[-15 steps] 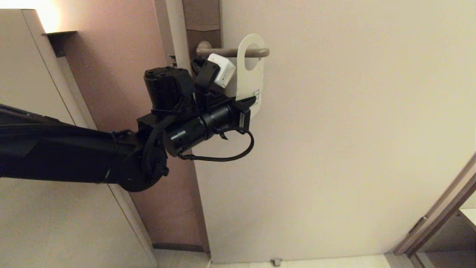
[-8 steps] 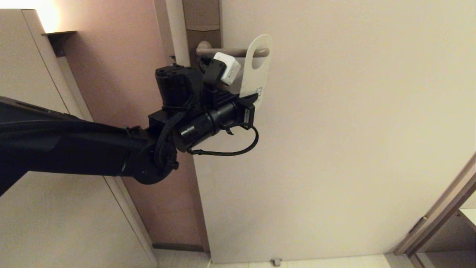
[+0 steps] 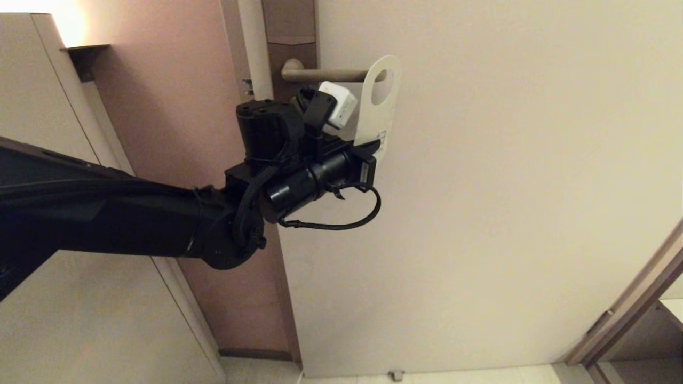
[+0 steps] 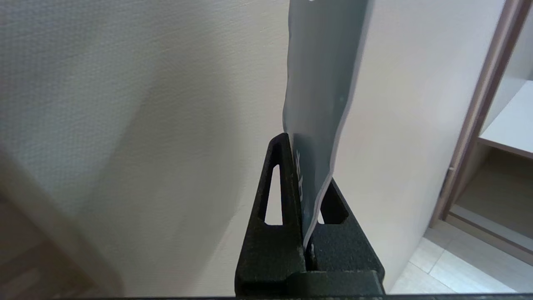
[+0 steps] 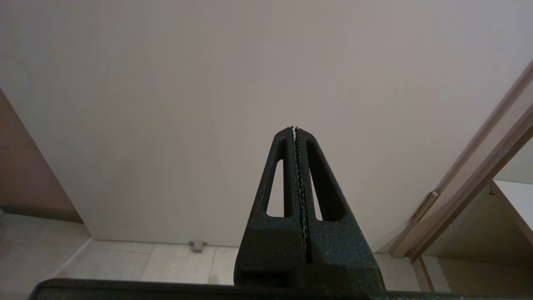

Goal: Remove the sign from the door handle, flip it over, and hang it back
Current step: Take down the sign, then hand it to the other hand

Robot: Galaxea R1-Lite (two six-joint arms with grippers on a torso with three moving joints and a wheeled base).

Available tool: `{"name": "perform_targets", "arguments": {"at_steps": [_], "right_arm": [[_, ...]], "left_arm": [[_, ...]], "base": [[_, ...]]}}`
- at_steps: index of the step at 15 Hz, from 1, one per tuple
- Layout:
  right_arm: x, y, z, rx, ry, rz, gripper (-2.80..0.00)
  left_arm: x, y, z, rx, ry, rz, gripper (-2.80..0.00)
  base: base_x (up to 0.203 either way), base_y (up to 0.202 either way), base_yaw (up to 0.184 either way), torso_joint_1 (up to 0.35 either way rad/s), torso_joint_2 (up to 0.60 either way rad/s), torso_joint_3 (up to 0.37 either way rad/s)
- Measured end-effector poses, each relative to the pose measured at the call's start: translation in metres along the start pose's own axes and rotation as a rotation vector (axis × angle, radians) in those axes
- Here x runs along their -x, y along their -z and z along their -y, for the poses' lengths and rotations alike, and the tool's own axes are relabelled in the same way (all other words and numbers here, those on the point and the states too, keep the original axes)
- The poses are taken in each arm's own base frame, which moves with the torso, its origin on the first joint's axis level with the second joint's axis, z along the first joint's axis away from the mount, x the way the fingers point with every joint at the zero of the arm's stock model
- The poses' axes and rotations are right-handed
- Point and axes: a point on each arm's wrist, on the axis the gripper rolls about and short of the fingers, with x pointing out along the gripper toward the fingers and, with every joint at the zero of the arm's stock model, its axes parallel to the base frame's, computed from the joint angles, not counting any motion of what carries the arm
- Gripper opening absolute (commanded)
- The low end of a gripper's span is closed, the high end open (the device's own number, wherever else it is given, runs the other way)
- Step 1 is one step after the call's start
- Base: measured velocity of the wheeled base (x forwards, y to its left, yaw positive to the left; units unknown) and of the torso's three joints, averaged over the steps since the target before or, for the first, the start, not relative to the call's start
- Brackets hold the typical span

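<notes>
1 gripper works for you: the left gripper [image 3: 373, 146] pinches the sign's [image 3: 380, 98] lower edge, its hole at the door handle's [image 3: 325, 74] free tip, ready to slip off; the right gripper [image 5: 296, 130] rests pressed together.

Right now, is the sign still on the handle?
Barely on: the handle tip just pokes into the hole of the sign.
</notes>
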Motion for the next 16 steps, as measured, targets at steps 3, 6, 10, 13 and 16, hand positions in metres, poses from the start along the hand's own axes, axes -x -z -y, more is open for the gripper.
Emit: {"name": "perform_targets", "arguments": {"at_steps": [3, 6, 10, 13, 16], "right_arm": [[0.000, 0.000, 0.000, 0.000, 0.000, 0.000, -2.80], [0.000, 0.000, 0.000, 0.000, 0.000, 0.000, -2.80], [0.000, 0.000, 0.000, 0.000, 0.000, 0.000, -2.80], [0.000, 0.000, 0.000, 0.000, 0.000, 0.000, -2.80], [0.000, 0.000, 0.000, 0.000, 0.000, 0.000, -2.80]], "left_arm": [[0.000, -0.003, 0.011, 0.002, 0.025, 0.009, -2.80], [0.001, -0.008, 0.025, 0.005, 0.057, 0.020, -2.80], [0.006, -0.016, 0.046, 0.009, 0.109, 0.032, -2.80], [0.020, -0.014, 0.059, 0.013, 0.147, 0.010, -2.80], [0.045, -0.012, 0.063, 0.020, 0.172, -0.028, -2.80]], "base": [[0.000, 0.000, 0.000, 0.000, 0.00, 0.000], [0.000, 0.000, 0.000, 0.000, 0.00, 0.000], [0.000, 0.000, 0.000, 0.000, 0.00, 0.000], [0.000, 0.000, 0.000, 0.000, 0.00, 0.000], [0.000, 0.000, 0.000, 0.000, 0.00, 0.000]]}}
